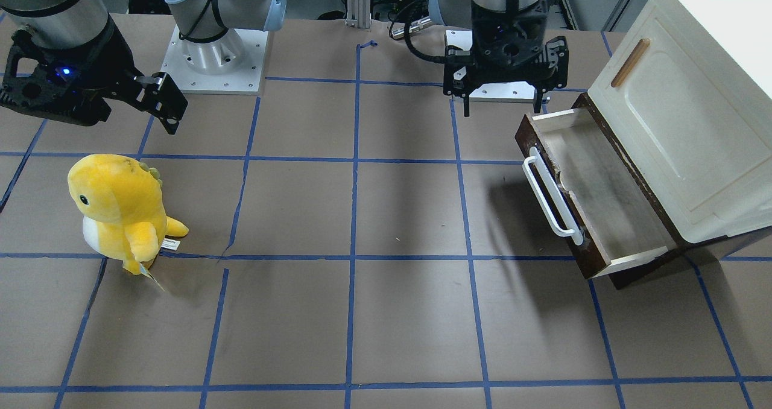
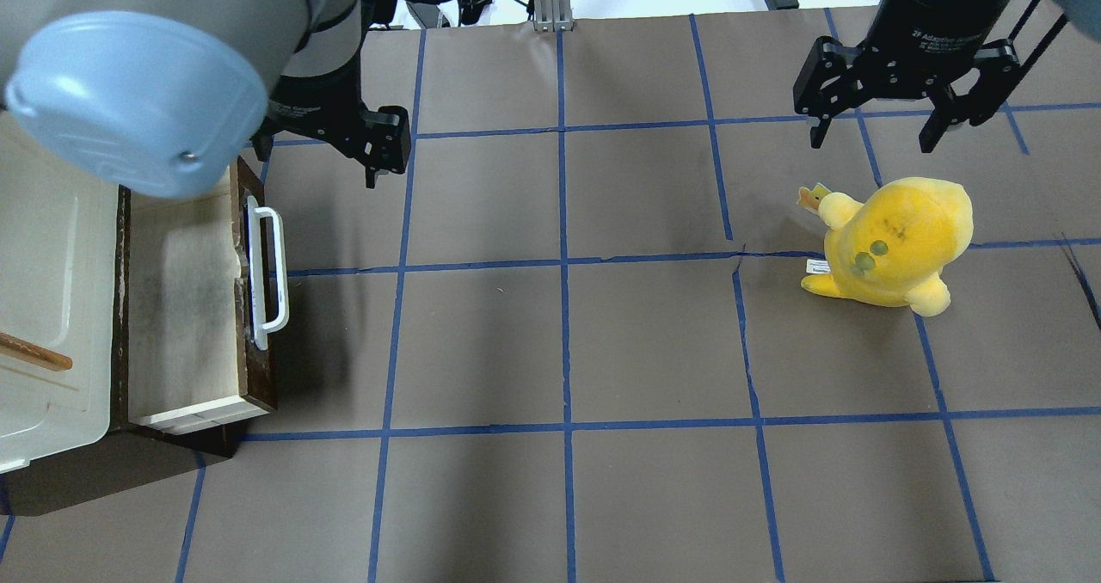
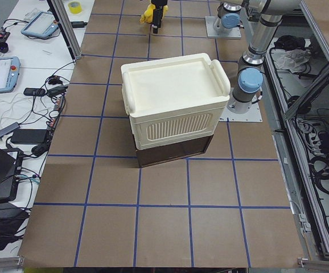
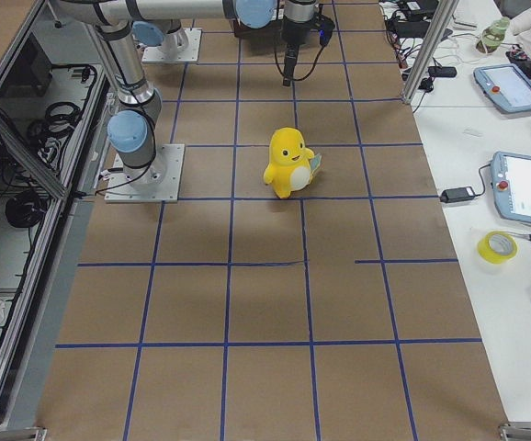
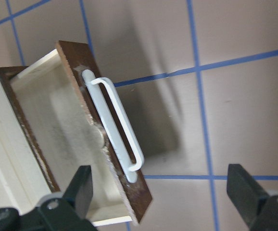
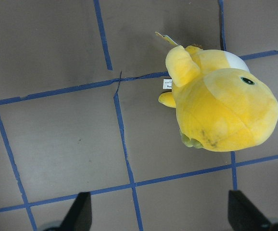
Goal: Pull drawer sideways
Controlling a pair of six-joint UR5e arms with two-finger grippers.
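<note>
The dark brown drawer (image 1: 627,216) stands pulled out from under the cream-white cabinet (image 1: 681,125), its pale wood interior bare. Its white bar handle (image 1: 547,193) faces the table's middle. The drawer (image 2: 181,308) and handle (image 2: 267,265) also show in the overhead view, and in the left wrist view the drawer (image 5: 67,144) and handle (image 5: 116,126) lie below the camera. My left gripper (image 1: 502,110) is open and empty, raised beside the drawer's robot-side end, touching nothing. My right gripper (image 2: 873,131) is open and empty, raised near a yellow plush toy (image 2: 894,239).
The cabinet door has a slim wooden handle (image 1: 630,63). The plush toy (image 1: 120,207) stands on the brown, blue-taped table (image 1: 362,216) on my right side. The two arm bases (image 1: 214,59) are at the table's robot edge.
</note>
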